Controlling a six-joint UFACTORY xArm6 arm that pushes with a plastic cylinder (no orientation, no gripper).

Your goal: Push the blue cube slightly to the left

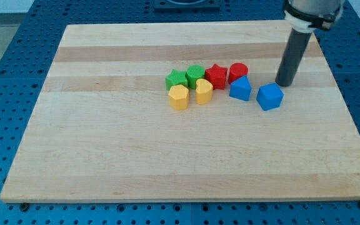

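Note:
The blue cube [270, 96] lies on the wooden board [136, 156] at the view's right of the block cluster. My tip [284, 84] rests on the board just above and to the right of the blue cube, close to it or touching its upper right corner. A second blue block [240, 89], wedge-like, lies a short gap to the cube's left.
A cluster lies left of the blue cube: a red cylinder [238, 72], a red star [215, 76], two green blocks [195, 75] [176, 79], and two yellow blocks [204, 91] [179, 97]. The board's right edge [349, 119] is near.

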